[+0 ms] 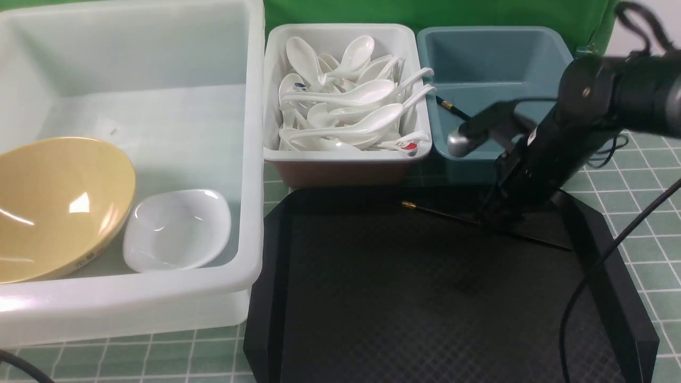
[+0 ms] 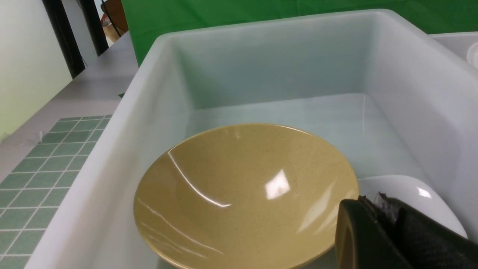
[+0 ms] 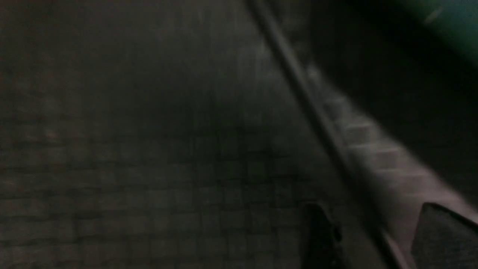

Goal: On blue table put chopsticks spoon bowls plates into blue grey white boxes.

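Note:
One black chopstick (image 1: 441, 211) with a gold band lies on the black tray; the other chopstick (image 1: 452, 107) leans inside the blue-grey box (image 1: 479, 58). My right gripper (image 1: 492, 218) is down at the tray and open. In the right wrist view its fingers (image 3: 317, 235) straddle the chopstick (image 3: 298, 89), closing on it. The yellow bowl (image 1: 53, 202) and the white dish (image 1: 178, 229) sit in the large white box (image 1: 255, 159). White spoons (image 1: 346, 96) fill the small white box (image 1: 340, 157). My left gripper (image 2: 377, 203) is held shut and empty in front of the large white box.
The black diamond-textured tray (image 1: 425, 298) with raised edges sits in front of the boxes on the green-tiled table (image 1: 628, 175). A black cable (image 1: 596, 266) trails across the tray's right edge. A green backdrop stands behind the boxes.

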Motion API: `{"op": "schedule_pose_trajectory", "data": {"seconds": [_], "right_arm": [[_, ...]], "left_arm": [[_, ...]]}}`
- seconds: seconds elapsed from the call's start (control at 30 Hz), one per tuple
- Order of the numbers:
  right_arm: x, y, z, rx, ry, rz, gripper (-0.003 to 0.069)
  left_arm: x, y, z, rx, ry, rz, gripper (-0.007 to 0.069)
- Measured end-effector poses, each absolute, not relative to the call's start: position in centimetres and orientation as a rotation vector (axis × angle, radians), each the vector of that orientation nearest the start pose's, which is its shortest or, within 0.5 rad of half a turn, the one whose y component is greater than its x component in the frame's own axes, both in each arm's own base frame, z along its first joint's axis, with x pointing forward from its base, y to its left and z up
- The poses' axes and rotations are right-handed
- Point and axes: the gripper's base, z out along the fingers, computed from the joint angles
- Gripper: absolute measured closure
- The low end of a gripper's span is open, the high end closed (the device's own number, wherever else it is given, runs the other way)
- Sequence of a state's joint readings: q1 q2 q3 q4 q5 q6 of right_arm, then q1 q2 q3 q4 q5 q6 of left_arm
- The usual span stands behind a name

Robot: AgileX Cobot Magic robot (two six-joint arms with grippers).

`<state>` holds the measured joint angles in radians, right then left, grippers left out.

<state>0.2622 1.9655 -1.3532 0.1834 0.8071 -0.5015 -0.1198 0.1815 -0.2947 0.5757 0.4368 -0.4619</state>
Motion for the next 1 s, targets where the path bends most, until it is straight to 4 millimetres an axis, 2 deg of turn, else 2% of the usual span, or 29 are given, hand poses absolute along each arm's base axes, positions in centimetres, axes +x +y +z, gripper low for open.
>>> {"op": "schedule_pose_trajectory", "data": {"seconds": [0.1,0.2,0.3,0.33,0.4,0.53,0.57,0.6,0.63,0.67,0.73,0.8,0.87,1.0], "right_arm": [[38.0,11.4,16.7,-0.934,2.737,0.165,0.0342],[37.9,12.1,16.5,-1.003,2.716,0.153,0.0427],[37.1,13.8,16.6,-1.109,2.701,0.165,0.0557],[37.0,13.9,16.6,-1.116,2.702,0.167,0.0564],[35.9,15.5,16.9,-1.204,2.703,0.183,0.0596],[34.0,16.9,18.5,-1.321,2.691,0.176,0.0599],[33.4,16.9,20.7,-1.327,2.632,0.155,0.06],[33.2,16.8,22.5,-1.304,2.568,0.138,0.06],[33.1,16.8,22.8,-1.299,2.553,0.133,0.06],[33.1,16.1,26.3,-1.209,2.409,0.1,0.0601],[34.1,14.9,29.6,-1.017,2.226,0.067,0.0601],[35.7,13.7,31.5,-0.829,2.072,0.041,0.0601],[37.9,12.0,32.2,-0.646,1.937,0.009,0.0586],[41.2,10.2,29.7,-0.498,1.934,0.0,0.0487]], "left_arm": [[6.0,1.4,26.8,-0.005,1.742,0.166,0.0623],[6.0,1.4,26.8,-0.005,1.742,0.166,0.0623],[6.0,1.4,26.8,-0.005,1.742,0.166,0.0623],[6.0,1.4,26.8,-0.005,1.742,0.166,0.0623],[6.0,1.4,26.8,-0.005,1.742,0.166,0.0623],[6.0,1.4,26.8,-0.005,1.742,0.166,0.0623],[6.0,1.4,26.8,-0.005,1.742,0.166,0.0623],[6.0,1.4,26.8,-0.005,1.742,0.166,0.0623],[6.0,1.4,26.8,-0.005,1.742,0.166,0.0623],[6.0,1.4,26.8,-0.005,1.742,0.166,0.0623],[6.0,1.4,26.8,-0.005,1.742,0.166,0.0623],[6.0,1.4,26.8,-0.005,1.741,0.165,0.0623],[6.0,1.4,26.8,-0.004,1.74,0.165,0.0623],[6.0,1.4,26.8,-0.003,1.738,0.165,0.0623]]}}
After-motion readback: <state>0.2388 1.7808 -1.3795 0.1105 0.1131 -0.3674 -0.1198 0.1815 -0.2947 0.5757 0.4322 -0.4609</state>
